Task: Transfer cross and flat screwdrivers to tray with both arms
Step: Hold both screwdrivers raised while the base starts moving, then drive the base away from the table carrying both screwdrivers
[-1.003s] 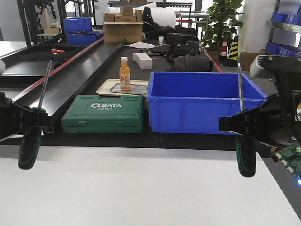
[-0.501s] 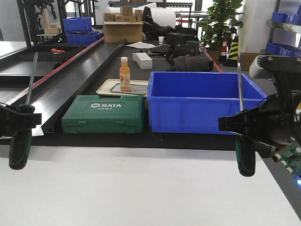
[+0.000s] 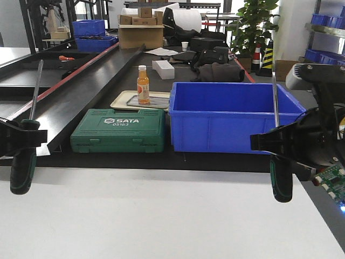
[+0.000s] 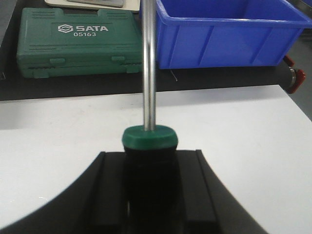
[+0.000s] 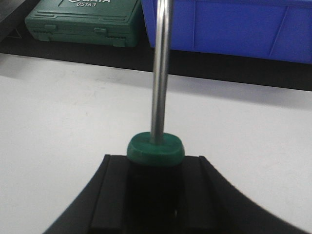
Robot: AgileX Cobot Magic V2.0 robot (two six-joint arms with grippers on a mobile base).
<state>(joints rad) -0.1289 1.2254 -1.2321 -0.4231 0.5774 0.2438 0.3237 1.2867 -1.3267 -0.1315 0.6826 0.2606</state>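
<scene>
Left screwdriver [image 3: 20, 175]: upright, green-and-black handle down, steel shaft up; well to the left of the blue bin [image 3: 232, 127], out past the green case [image 3: 118, 129]; I can't make out whether its tip is cross or flat.
Right screwdriver [image 3: 281, 183]: upright the same way; in front of the blue bin's right end, the shaft rising across the bin's front wall; tip kind just as unreadable.
Left gripper [image 3: 21, 138]: clamped on the left screwdriver's handle just below the green collar; the wrist view shows black pads tight on both sides.
Right gripper [image 3: 277, 144]: clenched round the right screwdriver's handle near its top; the green collar sits just proud of the pads.
Tray [image 3: 121, 100]: beige, flat, behind the green case and just left of the blue bin's back corner; neither screwdriver is in it.
Bottle [image 3: 143, 84]: orange, standing upright on the tray, near the bin's left wall.
Green case: closed, lying just beside the bin's left wall.
White table [image 3: 161, 221]: in front of the bin; both handles hang over it.
</scene>
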